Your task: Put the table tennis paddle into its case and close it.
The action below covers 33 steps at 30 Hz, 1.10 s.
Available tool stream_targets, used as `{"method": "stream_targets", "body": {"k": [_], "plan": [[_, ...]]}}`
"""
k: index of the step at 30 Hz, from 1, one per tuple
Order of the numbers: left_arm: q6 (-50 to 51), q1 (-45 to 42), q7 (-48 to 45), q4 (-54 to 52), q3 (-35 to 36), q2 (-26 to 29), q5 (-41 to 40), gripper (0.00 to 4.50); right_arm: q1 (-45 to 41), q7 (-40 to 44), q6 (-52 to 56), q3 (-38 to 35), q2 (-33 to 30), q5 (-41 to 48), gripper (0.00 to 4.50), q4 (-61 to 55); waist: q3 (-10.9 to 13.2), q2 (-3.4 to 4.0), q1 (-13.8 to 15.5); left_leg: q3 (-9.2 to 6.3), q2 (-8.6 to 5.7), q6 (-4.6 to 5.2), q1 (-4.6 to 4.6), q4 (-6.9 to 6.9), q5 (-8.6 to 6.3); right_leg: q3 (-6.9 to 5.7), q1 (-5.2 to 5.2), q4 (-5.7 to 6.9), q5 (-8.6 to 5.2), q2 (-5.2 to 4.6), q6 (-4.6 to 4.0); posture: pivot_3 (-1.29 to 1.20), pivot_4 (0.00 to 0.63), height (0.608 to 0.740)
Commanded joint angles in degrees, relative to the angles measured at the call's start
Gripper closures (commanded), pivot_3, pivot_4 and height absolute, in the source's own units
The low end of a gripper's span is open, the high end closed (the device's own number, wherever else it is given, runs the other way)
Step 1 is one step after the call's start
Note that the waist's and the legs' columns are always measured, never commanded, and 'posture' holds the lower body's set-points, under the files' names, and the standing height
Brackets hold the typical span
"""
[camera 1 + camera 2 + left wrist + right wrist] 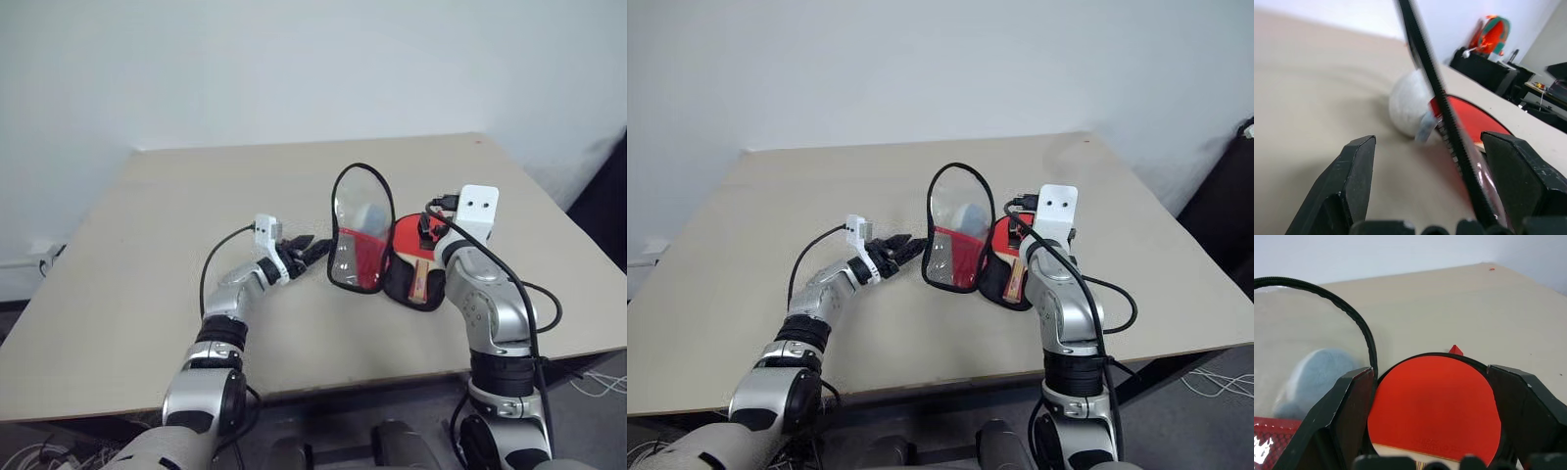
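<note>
Through the head camera's left eye we are seeing the table tennis paddle (409,238), a flat bat with a round red rubber face and a light wooden handle, lying in the lower half of the case (361,250), a soft black paddle-shaped pouch with a red panel and a clear window. The lid is standing upright beside the paddle, so the insertion looks done, while folding the lid down and zipping are still ahead of us. Our right gripper (428,233) is sitting just above the paddle, largely hidden behind its own wrist housing. The right eye is giving the same layout on the beige wooden table (774,215); there our left gripper (904,247) is reaching toward the lid's near edge with fingers parted and nothing between them.

In the left wrist view, the black zipper rim (1444,117) is crossing between the spread fingers without being pinched, and a small grey-white lump (1409,109) is resting behind it; what it is we cannot tell.

In the right wrist view, the fingers are standing wide apart on either side of the red face, empty; the handle is cut off.
</note>
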Motion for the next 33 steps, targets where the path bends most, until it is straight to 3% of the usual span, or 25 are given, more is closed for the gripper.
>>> {"method": "stream_targets", "body": {"k": [1, 3, 6, 12, 14, 23, 33], "plan": [[0.63, -4.95, 2.95, 1.91, 0.91, 0.01, 0.55, 0.86, -0.96, 0.01, -2.04, -0.70, 0.65, -0.73, 0.46, -0.62, 0.00, 0.00, 0.00, 0.00, 0.00, 0.00, 0.00, 0.00, 0.00, 0.00, 0.00, 0.00, 0.00, 0.00, 0.00, 0.00, 0.000, 0.740], [0.50, -5.80, 3.69, 3.14, 0.15, 0.06, 1.81, 0.86, -0.98, -0.04, -2.34, -0.71, 1.05, -0.98, 0.46, -0.39, 0.00, 0.00, 0.01, -0.01, 0.00, 0.00, 0.01, -0.01, 0.00, 0.00, 0.00, 0.00, 0.00, 0.01, 0.00, 0.00, 0.000, 0.740], [0.14, -7.29, 5.56, 4.95, -0.50, -0.76, 3.36, 1.41, -0.92, -0.14, -2.84, -1.06, 1.60, -1.17, 0.45, 0.07, 0.00, -0.01, 0.00, 0.00, 0.00, 0.00, 0.01, -0.01, 0.00, 0.00, 0.00, 0.00, 0.00, 0.01, 0.00, 0.00, 0.000, 0.740], [-0.97, -8.92, 7.89, 6.64, 1.06, -2.50, 2.93, 2.99, -1.04, -0.38, -3.59, -1.48, 2.12, -1.41, 0.45, 0.81, 0.00, -0.01, 0.02, -0.01, 0.00, 0.00, 0.00, -0.02, 0.00, 0.00, 0.00, 0.00, 0.00, 0.01, 0.00, 0.00, 0.000, 0.740], [-3.70, -9.29, 9.83, 6.47, 4.46, -3.34, 0.22, 3.50, -0.96, -0.29, -3.89, -1.62, 2.13, -1.41, 0.45, 1.14, 0.00, -0.01, -0.01, -0.01, 0.00, 0.00, 0.00, -0.02, 0.00, 0.00, 0.00, 0.01, 0.00, 0.01, 0.00, 0.00, 0.000, 0.740], [-4.89, -9.20, 10.23, 5.20, 16.21, -3.71, -10.21, 3.50, -1.24, 0.08, -4.65, -1.75, 2.19, -1.28, 0.45, 2.67, 0.00, -0.01, 0.00, -0.01, 0.00, 0.00, 0.01, -0.02, 0.00, 0.01, 0.00, 0.01, 0.00, 0.02, 0.00, 0.00, 0.000, 0.740], [-6.81, -9.79, 13.67, 13.08, -2.37, -1.97, 11.32, 3.50, -1.95, 0.31, -5.31, -1.93, 1.74, -1.24, 0.45, 3.89, -0.01, -0.02, 0.39, 0.00, -0.02, -0.01, 0.02, -0.01, 0.01, 0.02, 0.04, -0.01, 0.01, 0.02, 0.00, 0.00, 0.000, 0.740]]}}
